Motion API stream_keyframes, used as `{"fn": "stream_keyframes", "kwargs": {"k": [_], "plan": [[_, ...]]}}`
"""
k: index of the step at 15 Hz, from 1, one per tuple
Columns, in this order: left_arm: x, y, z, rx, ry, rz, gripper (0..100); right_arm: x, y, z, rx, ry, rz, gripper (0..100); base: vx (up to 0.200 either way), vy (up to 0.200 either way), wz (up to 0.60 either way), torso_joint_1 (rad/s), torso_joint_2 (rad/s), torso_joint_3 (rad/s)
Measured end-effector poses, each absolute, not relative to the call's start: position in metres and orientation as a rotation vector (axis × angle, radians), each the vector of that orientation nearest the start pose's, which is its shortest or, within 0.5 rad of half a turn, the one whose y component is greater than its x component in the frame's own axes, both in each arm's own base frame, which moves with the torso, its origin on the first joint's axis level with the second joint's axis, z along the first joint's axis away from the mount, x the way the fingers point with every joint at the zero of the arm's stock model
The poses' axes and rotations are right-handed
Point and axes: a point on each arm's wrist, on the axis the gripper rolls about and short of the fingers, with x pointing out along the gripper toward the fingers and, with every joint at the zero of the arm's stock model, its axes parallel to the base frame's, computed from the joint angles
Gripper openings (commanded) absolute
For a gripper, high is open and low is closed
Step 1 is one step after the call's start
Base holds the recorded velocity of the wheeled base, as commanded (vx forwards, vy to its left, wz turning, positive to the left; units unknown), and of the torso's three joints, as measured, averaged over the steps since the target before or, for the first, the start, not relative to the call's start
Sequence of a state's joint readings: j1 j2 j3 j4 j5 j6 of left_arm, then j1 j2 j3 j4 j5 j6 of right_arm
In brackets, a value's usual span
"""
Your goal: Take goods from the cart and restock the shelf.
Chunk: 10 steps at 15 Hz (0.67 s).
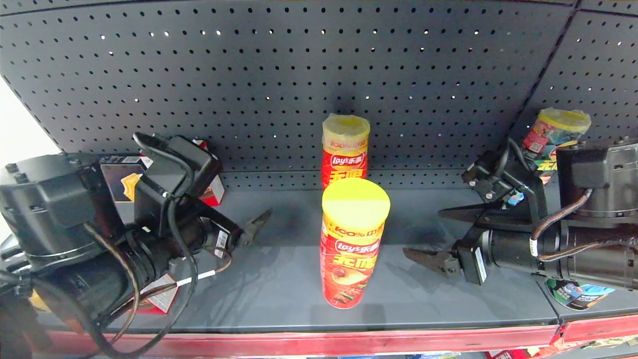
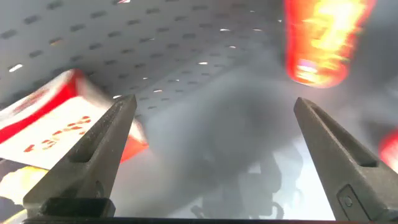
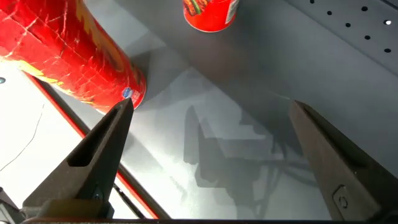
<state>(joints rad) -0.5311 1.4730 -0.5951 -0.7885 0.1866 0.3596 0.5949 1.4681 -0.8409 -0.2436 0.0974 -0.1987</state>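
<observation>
With my left gripper [image 2: 214,102] and right gripper [image 3: 212,104] spread empty, I'd pinch the likely light, slick, tippy can [image 1: 353,249] gently at mid-body.

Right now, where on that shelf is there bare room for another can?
Bare shelf lies between the left hand and the front can, and between that can and the right hand. Both ends are crowded: red boxes left, another can right.

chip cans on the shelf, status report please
Left tool open, empty, left of front can. Right tool open, empty, on its right. Back can upright behind it. Nothing blocking either tool.
</observation>
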Motion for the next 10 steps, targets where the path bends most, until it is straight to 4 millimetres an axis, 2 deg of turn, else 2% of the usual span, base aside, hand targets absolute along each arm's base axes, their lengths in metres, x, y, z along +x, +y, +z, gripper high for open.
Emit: {"fn": "stream_keyframes", "kwargs": {"k": [4,10], "plan": [[0.196,-0.126,0.195,0.42,0.036,-0.42,100,0.206,0.141,0.219,-0.284,0.311,0.718,100,0.0,0.0,0.0,0.0,0.0,0.0],[0.193,-0.139,0.186,0.473,0.051,-0.477,100,0.208,0.142,0.218,-0.285,0.313,0.718,100,0.0,0.0,0.0,0.0,0.0,0.0]]}}
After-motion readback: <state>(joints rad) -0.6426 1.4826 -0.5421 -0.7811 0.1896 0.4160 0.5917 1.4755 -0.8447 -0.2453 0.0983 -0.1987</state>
